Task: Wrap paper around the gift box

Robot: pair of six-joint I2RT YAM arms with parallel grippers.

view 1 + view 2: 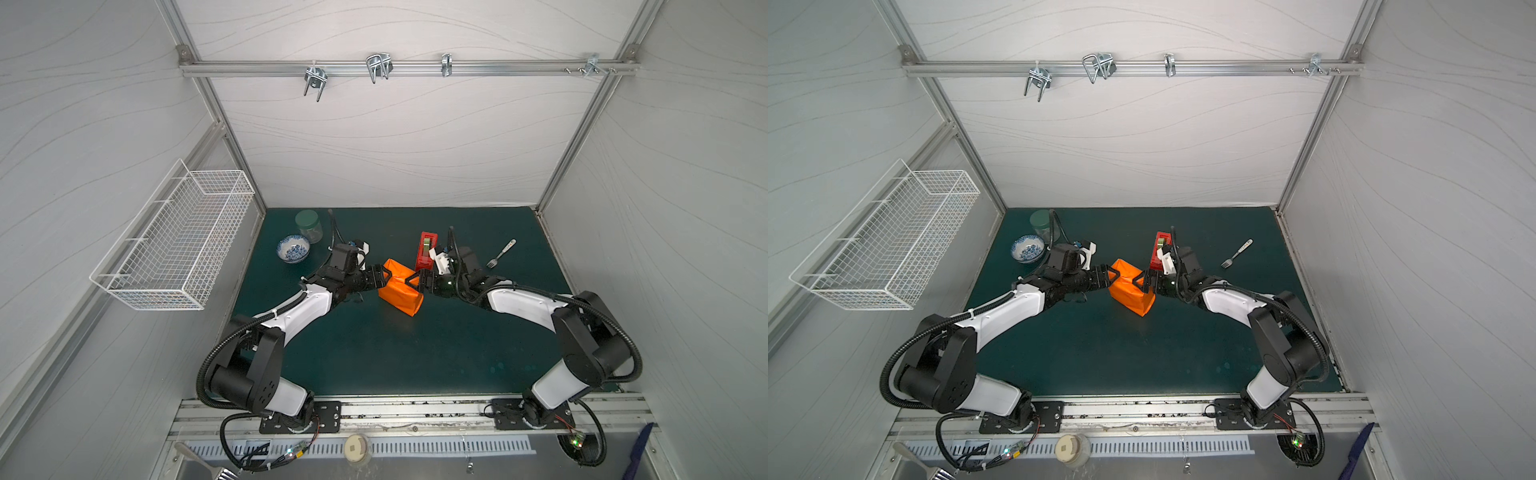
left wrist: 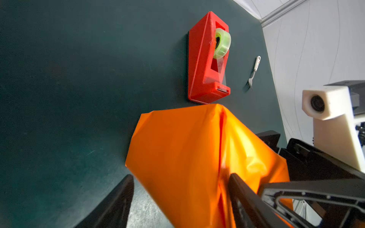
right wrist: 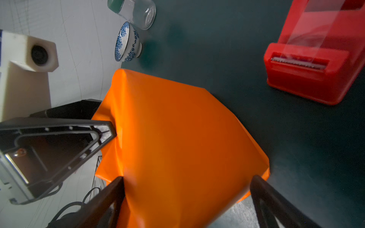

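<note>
Paper block standing at middle of desk; left claw spreading wide, touching paper; right claw spreading wide, straddling it.

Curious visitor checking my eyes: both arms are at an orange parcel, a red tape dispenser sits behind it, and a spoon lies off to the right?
It is a fork, not a spoon; the left wrist view shows its tines. The rest holds: left gripper and right gripper at the orange paper, red tape dispenser behind it.
</note>
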